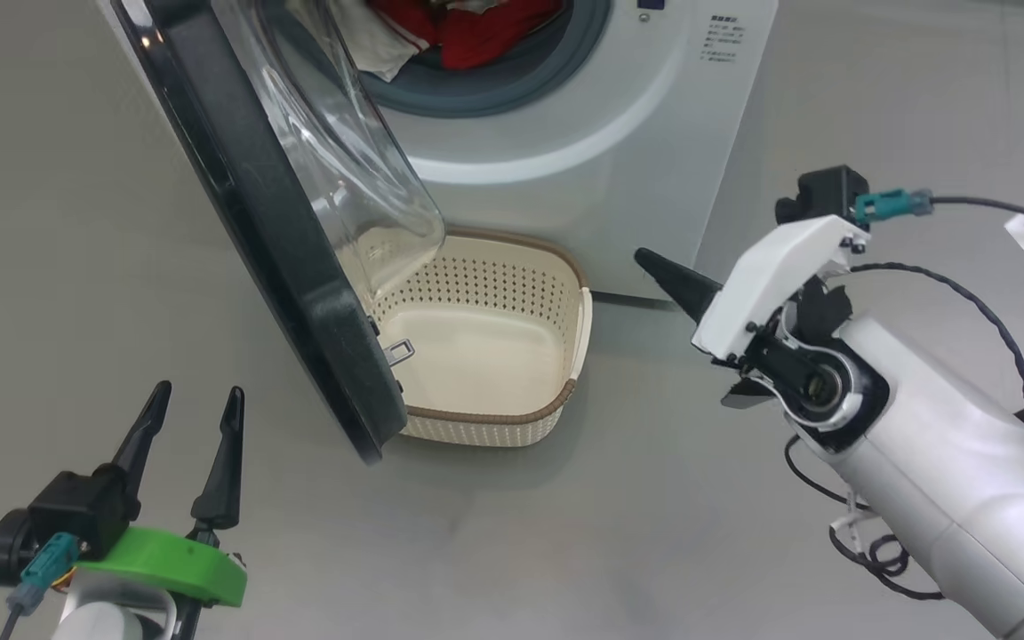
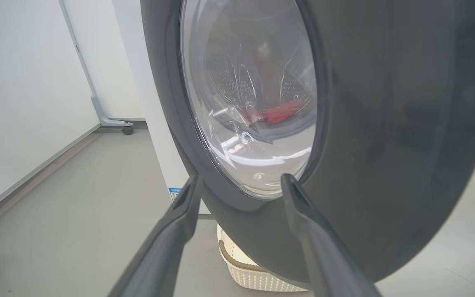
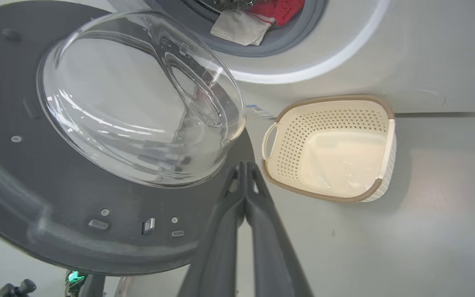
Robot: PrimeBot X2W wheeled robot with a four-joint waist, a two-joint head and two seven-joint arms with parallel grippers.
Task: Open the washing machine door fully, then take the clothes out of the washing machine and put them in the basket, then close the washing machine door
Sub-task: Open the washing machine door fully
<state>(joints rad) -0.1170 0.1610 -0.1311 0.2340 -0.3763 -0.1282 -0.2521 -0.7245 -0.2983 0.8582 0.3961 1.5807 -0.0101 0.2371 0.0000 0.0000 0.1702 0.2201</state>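
**Washing machine door (image 1: pixel 299 267) half open, clothes (image 1: pixel 476 36) in the drum, basket (image 1: pixel 494 418) empty.**
Door is rigid and glossy, likely slippery: push its black rim, not the glass bowl. Clothes are soft, light and floppy: pinch a fold at the washing machine (image 1: pixel 610 133) mouth. Left gripper (image 1: pixel 198 389) spread wide outside the door. Right gripper (image 1: pixel 654 267) pinched closed, empty, near the basket. Smooth grey floor (image 1: pixel 654 533), white wall (image 2: pixel 23 82) beyond.

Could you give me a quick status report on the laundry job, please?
Left gripper open, empty. Right gripper shut, empty. Door open; clothes inside washer. Door rim crowds empty basket.
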